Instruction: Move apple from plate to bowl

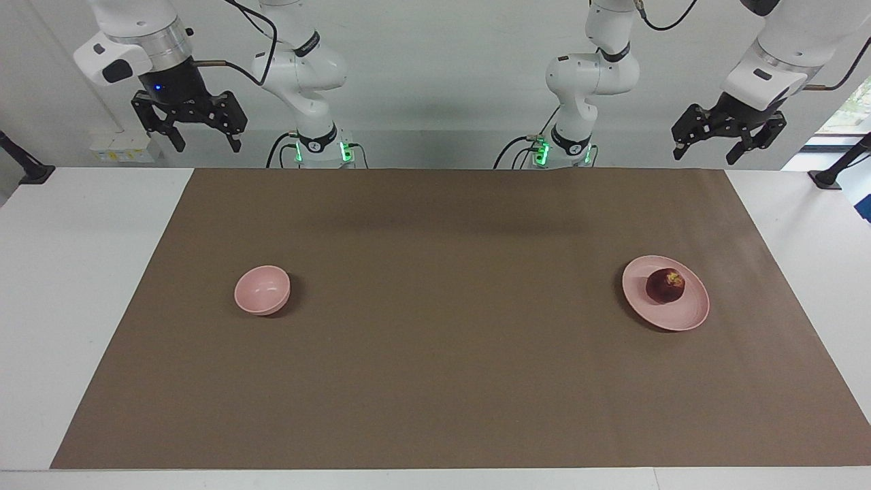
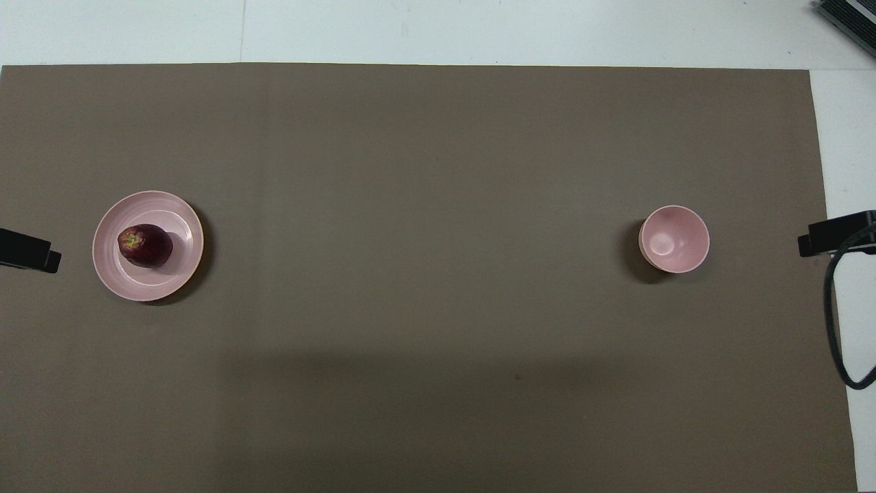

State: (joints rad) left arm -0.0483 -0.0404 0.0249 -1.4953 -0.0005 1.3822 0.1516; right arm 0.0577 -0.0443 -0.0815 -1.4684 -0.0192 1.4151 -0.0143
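The apple (image 1: 665, 285) (image 2: 144, 245), dark maroon with a yellowish patch at its stem end, sits on the pale pink plate (image 1: 687, 314) (image 2: 171, 212), slightly off the plate's middle toward the left arm's end of the counter. The plate rests flat on the brown mat (image 1: 449, 367) (image 2: 424, 171) that covers most of the white counter (image 1: 75, 286) (image 2: 479, 31), toward the left arm's end.

The small, deep pink bowl (image 1: 262, 290) (image 2: 674, 239) stands upright on the same mat toward the right arm's end, well apart from the plate and about as far from the robots as the plate is. Nothing lies inside it.

Both arms wait, raised high over the counter. The left gripper (image 1: 729, 148) hangs in the air at the left arm's end, its jaws spread and holding nothing. The right gripper (image 1: 205, 141) hangs high in the air at the right arm's end, its jaws likewise spread and holding nothing. Neither gripper is close to the apple, the plate or the bowl. In the overhead view only dark parts of the grippers show at the side edges, level with the plate and bowl.
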